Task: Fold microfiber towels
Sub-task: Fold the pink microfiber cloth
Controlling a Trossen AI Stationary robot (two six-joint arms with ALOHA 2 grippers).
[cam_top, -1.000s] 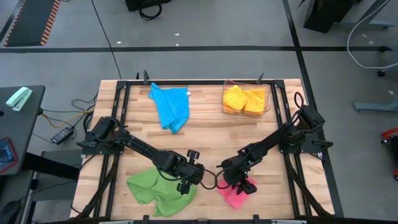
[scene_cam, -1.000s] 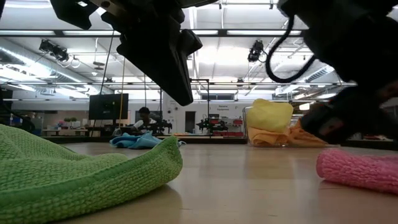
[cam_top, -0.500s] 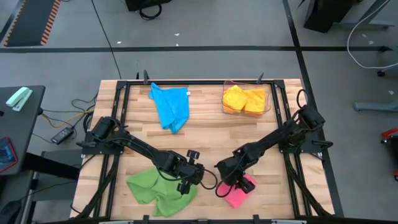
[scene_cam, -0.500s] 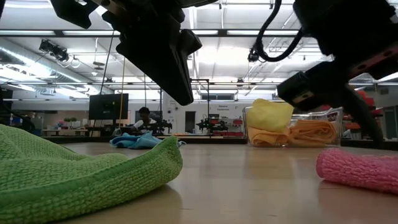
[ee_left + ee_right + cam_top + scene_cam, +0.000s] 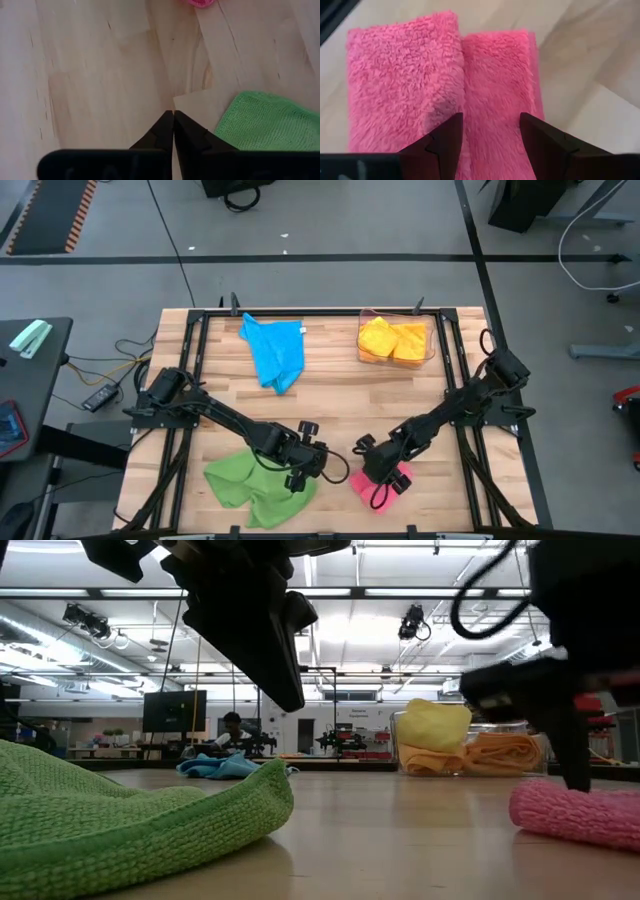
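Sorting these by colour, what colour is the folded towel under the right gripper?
Pink. The folded towel shows best in the right wrist view.

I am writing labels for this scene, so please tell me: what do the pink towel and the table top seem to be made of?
The pink towel looks like soft microfiber or fleece, matte: its surface is a dense, fuzzy pile with no visible weave. The table top looks like light wood, joined from planks, with a smooth, low-sheen finish: grain lines and seams between boards are visible. A laminate imitation cannot be ruled out.
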